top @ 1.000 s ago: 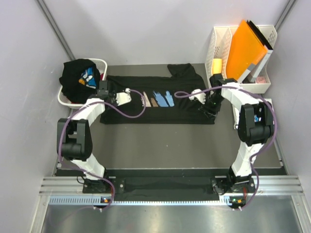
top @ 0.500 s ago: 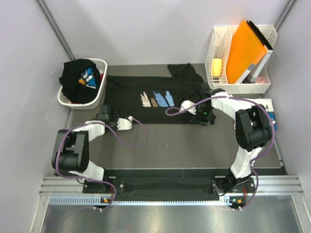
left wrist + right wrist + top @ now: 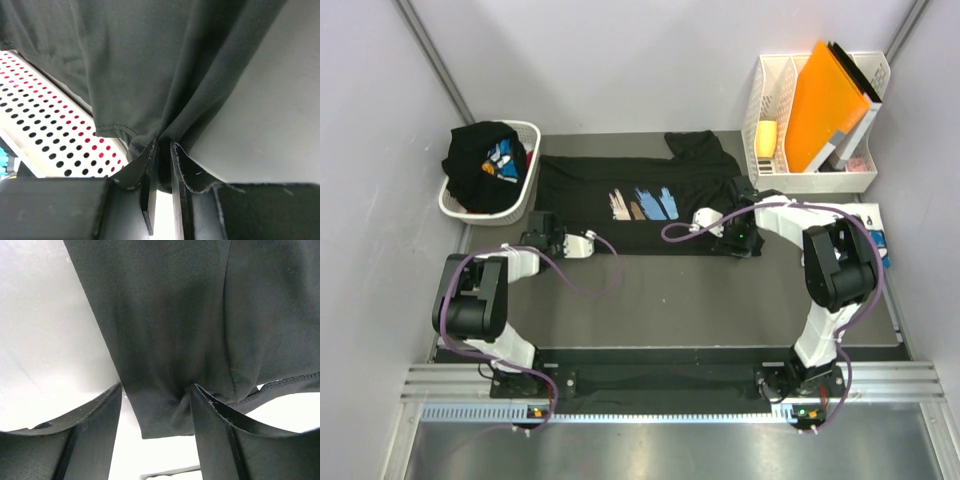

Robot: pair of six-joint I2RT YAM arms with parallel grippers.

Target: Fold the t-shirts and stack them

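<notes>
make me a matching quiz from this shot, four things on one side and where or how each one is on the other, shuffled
Column 1
1 spread black t-shirt
2 laundry basket
3 orange folder
4 left gripper

Column 2
A standing in the white rack, far right
B pinching a shirt edge
C flat on the table, print up
D far left, holding a bunched black tee

Pairs: 1-C, 2-D, 3-A, 4-B

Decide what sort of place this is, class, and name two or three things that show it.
Probably a robotics lab test cell, staged for laundry folding: two robot arms bolted at the edge of a walled-in table, a black t-shirt spread flat, and a white laundry basket holding more clothes.
</notes>
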